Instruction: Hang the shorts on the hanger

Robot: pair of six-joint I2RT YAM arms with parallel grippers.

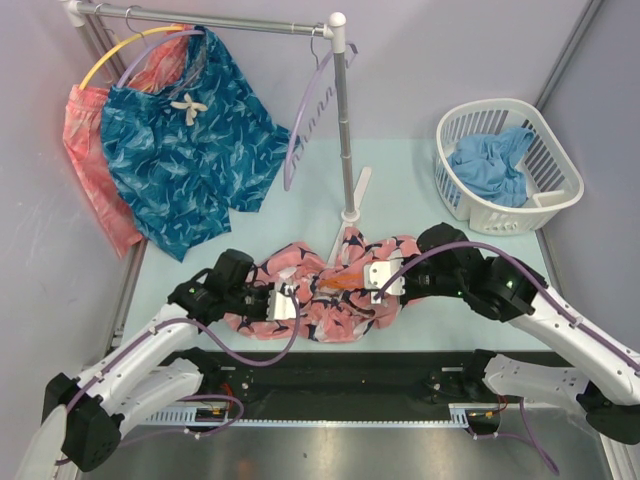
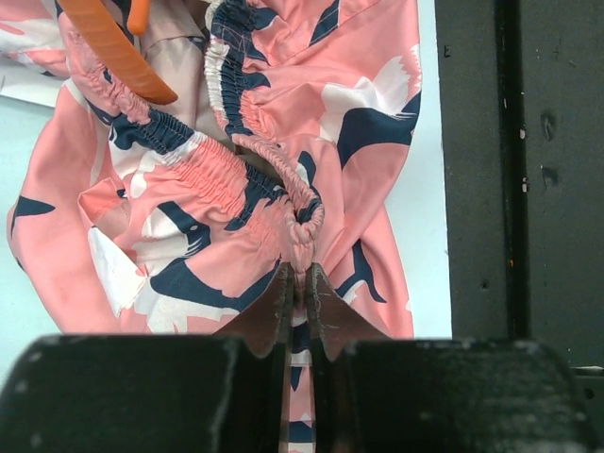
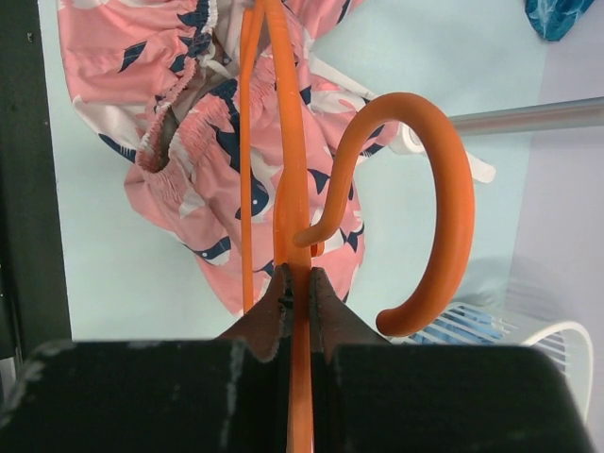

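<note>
The salmon-pink shorts [image 1: 330,290] with navy and white shapes lie crumpled on the table in front of the arms. My left gripper [image 1: 290,300] is shut on the shorts' elastic waistband [image 2: 283,189] at their left side; its fingertips [image 2: 300,283] pinch the fabric. My right gripper [image 1: 372,278] is shut on the orange hanger [image 3: 294,170], gripping its shoulder bar next to the hook [image 3: 444,208]. The hanger [image 1: 340,281] lies over the shorts, its far end reaching into the waist opening [image 2: 113,47].
A rail with teal-blue shorts [image 1: 190,150], a coral garment [image 1: 85,150], a yellow hanger [image 1: 110,55] and lavender hangers [image 1: 310,110] stands at the back. Its pole base [image 1: 352,215] is just behind the shorts. A white basket [image 1: 505,165] with blue cloth is at the back right.
</note>
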